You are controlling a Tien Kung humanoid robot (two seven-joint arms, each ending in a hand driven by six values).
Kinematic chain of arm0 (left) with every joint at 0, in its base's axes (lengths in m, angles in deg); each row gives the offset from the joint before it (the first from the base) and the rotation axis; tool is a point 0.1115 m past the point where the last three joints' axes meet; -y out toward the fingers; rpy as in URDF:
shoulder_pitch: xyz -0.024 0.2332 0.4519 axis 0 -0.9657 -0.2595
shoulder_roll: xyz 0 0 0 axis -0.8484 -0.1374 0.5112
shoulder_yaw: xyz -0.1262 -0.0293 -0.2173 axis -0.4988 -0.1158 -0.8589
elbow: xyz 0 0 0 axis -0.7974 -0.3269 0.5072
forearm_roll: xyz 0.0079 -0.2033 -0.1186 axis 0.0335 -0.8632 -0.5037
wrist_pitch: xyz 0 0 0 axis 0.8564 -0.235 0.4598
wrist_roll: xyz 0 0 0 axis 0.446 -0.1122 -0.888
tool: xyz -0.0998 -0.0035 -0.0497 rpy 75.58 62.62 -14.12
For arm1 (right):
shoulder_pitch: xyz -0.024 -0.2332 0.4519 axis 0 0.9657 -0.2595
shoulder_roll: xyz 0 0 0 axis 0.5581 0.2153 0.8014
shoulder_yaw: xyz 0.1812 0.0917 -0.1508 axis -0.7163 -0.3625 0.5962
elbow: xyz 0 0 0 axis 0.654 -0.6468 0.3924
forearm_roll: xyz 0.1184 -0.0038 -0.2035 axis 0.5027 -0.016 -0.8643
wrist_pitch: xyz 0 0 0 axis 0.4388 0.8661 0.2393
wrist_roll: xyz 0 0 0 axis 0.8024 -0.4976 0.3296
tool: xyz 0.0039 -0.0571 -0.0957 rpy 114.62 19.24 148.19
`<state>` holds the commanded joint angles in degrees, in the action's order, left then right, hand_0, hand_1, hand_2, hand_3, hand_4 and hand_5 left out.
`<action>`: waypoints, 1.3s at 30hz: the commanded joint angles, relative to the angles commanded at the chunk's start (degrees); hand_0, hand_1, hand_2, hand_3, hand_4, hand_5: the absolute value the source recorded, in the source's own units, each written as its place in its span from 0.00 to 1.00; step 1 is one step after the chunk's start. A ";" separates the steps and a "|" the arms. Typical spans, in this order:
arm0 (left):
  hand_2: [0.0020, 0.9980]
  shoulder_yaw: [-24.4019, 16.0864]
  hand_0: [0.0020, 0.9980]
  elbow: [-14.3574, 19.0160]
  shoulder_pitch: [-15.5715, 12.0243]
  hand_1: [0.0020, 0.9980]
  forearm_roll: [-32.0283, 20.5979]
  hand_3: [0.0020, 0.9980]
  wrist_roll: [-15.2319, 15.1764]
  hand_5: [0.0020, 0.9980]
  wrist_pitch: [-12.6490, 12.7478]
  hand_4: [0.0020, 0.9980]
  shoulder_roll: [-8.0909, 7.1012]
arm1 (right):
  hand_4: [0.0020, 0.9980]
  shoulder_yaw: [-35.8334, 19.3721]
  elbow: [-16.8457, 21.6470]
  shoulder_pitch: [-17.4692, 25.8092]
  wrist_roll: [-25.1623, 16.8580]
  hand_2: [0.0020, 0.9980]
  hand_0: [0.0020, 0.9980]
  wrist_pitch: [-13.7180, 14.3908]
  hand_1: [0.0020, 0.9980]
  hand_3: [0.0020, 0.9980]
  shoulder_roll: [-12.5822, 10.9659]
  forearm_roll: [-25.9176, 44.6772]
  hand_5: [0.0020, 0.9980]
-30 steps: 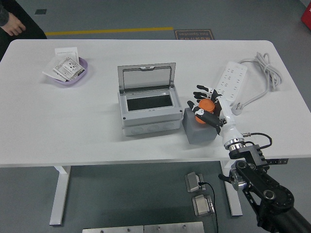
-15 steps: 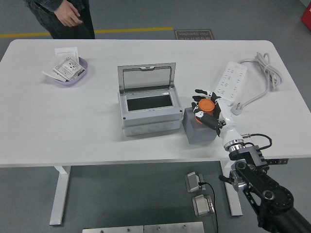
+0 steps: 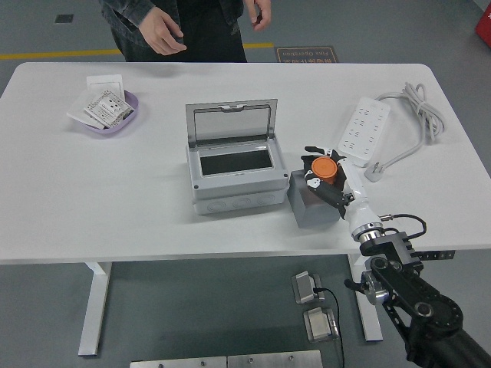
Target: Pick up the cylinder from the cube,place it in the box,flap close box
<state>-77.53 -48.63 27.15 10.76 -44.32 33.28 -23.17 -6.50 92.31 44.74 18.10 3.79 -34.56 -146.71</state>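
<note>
Atop the grey cube [image 3: 314, 205], the right hand [image 3: 328, 178] wraps the orange cylinder [image 3: 324, 168], ready to lift toward the open box [image 3: 234, 176].

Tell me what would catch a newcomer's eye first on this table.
Probably the bright orange cylinder, gripped by the fingers of the robot's black-and-white right hand just over the grey cube near the table's front edge. Just left of it stands the grey plastic box with its hinged clear lid raised. A person stands at the table's far side, a hand hanging free.
</note>
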 joint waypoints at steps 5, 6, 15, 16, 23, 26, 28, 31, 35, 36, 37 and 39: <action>0.70 0.06 0.72 0.00 0.07 0.72 -0.13 0.81 -0.36 0.60 0.26 0.80 -0.03 | 0.39 0.36 0.08 0.03 0.59 0.56 0.71 -0.29 0.64 0.52 0.01 0.35 0.04; 0.70 0.07 0.72 0.00 0.08 0.72 -0.16 0.81 -0.43 0.60 0.32 0.80 -0.04 | 0.39 0.42 0.10 0.03 0.68 0.56 0.71 -0.31 0.64 0.52 0.02 0.38 0.04; 0.69 0.35 0.72 0.00 0.11 0.72 -0.59 0.80 -1.50 0.60 1.10 0.79 -0.06 | 0.33 0.74 0.21 -0.19 1.32 0.45 0.63 0.15 0.52 0.35 -0.10 0.21 0.02; 0.69 0.43 0.72 0.00 0.10 0.72 -0.68 0.80 -1.65 0.60 1.20 0.79 -0.06 | 0.33 0.73 0.28 -0.26 1.40 0.45 0.63 0.26 0.52 0.35 -0.17 0.06 0.02; 0.69 0.66 0.71 0.00 0.07 0.71 -0.98 0.79 -2.38 0.60 1.67 0.79 0.00 | 0.13 0.18 1.29 -0.98 1.88 0.36 0.55 0.94 0.43 0.26 -1.05 -1.68 0.00; 0.69 0.64 0.71 0.00 0.06 0.71 -0.99 0.79 -2.56 0.60 1.81 0.79 0.05 | 0.13 -0.48 2.17 -1.31 2.23 0.36 0.55 1.21 0.43 0.26 -1.54 -2.81 0.00; 0.69 0.63 0.71 0.00 0.04 0.71 -1.01 0.79 -2.63 0.60 1.86 0.79 0.06 | 0.13 -0.89 2.77 -1.50 2.48 0.36 0.55 1.34 0.43 0.26 -1.83 -3.59 0.00; 0.68 0.60 0.71 0.00 -0.01 0.71 -1.02 0.79 -2.71 0.61 1.93 0.79 0.05 | 0.10 -1.54 3.76 -1.83 2.88 0.35 0.56 1.50 0.43 0.25 -2.20 -4.87 0.00; 0.68 0.60 0.71 0.00 -0.01 0.71 -1.06 0.78 -2.79 0.61 1.98 0.79 0.04 | 0.07 -1.97 4.55 -2.53 3.22 0.33 0.55 1.74 0.43 0.24 -2.57 -6.06 0.00; 0.68 0.61 0.71 0.00 -0.01 0.71 -1.08 0.78 -2.82 0.61 1.99 0.79 0.04 | 0.07 -2.00 4.67 -2.73 3.31 0.33 0.55 1.88 0.43 0.24 -2.65 -6.40 0.00; 0.68 0.60 0.71 0.00 0.00 0.71 -1.08 0.78 -2.84 0.61 2.00 0.79 0.05 | 0.07 -1.99 4.78 -2.94 3.43 0.33 0.55 2.09 0.43 0.24 -2.73 -6.87 0.00; 0.68 0.58 0.71 0.00 0.00 0.71 -1.07 0.78 -2.88 0.61 2.01 0.79 0.05 | 0.07 -1.82 4.95 -3.49 3.80 0.33 0.55 2.66 0.43 0.24 -2.93 -8.25 0.00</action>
<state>-76.94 -48.63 27.15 9.70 -47.20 35.29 -23.12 -8.32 97.26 41.25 21.89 6.45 -37.49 -154.96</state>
